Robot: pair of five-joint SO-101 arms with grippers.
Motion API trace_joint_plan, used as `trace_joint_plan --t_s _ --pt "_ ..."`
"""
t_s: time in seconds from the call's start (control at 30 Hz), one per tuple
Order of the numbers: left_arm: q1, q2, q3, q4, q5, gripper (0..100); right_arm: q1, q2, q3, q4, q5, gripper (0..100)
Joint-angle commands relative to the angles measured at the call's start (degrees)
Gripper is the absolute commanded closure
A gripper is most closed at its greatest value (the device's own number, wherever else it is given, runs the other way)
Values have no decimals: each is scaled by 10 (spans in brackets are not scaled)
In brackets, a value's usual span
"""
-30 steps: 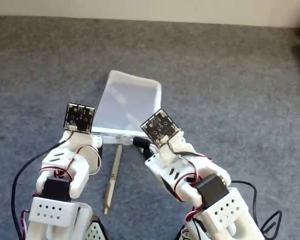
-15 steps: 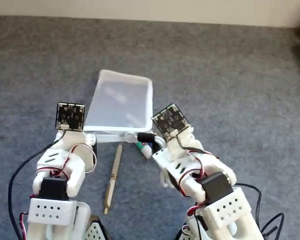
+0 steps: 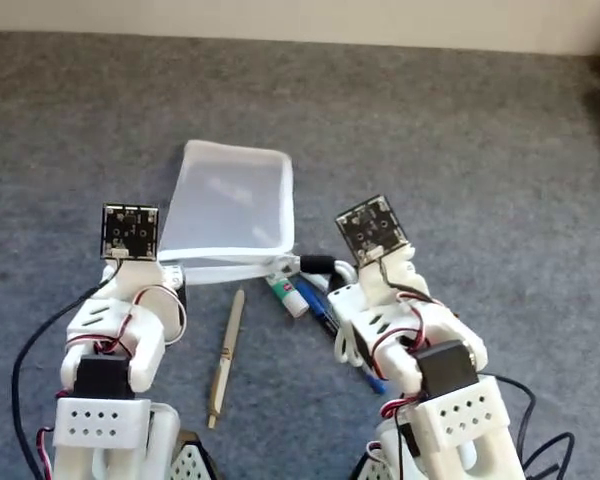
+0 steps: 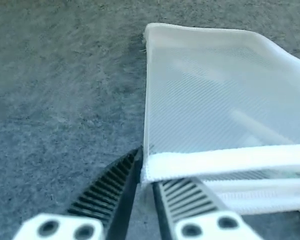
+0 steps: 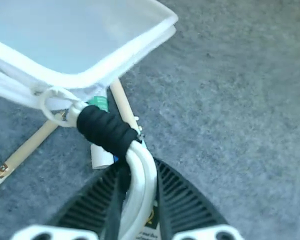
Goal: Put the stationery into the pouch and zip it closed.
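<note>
The left gripper (image 4: 146, 169) is clamping one corner of the translucent white mesh pouch (image 4: 215, 95). The right gripper (image 5: 137, 171) is gripping the pouch's white pull cord with a black sleeve (image 5: 106, 130).

The slim tan pen (image 3: 225, 350), green-and-white tube (image 3: 285, 293) and blue pen (image 3: 318, 305) are lying outside the pouch, near the right gripper. The zip is therefore probably being opened, and the next move is for the right gripper to let go of the cord.

The high view is showing the loose stationery, while the wrist views are showing each grip.

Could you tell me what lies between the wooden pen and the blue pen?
In the high view, a short white tube with a green band lies between them.
</note>
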State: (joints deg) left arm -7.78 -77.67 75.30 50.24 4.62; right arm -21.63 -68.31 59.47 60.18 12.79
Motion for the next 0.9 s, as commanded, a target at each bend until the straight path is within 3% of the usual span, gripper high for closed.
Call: trace_joint_plan --t_s 0.0,0.57,0.73,0.87 --pt "-29 -8 -40 4 8 993 39 -11 -44 1 -6 993" --pt "-29 -8 -41 4 8 993 39 -11 -42 1 -3 983" --pt "-29 -8 -50 8 18 993 32 -11 -41 4 -3 872" --pt "-29 -8 -95 63 25 993 32 -11 -40 4 -3 832"
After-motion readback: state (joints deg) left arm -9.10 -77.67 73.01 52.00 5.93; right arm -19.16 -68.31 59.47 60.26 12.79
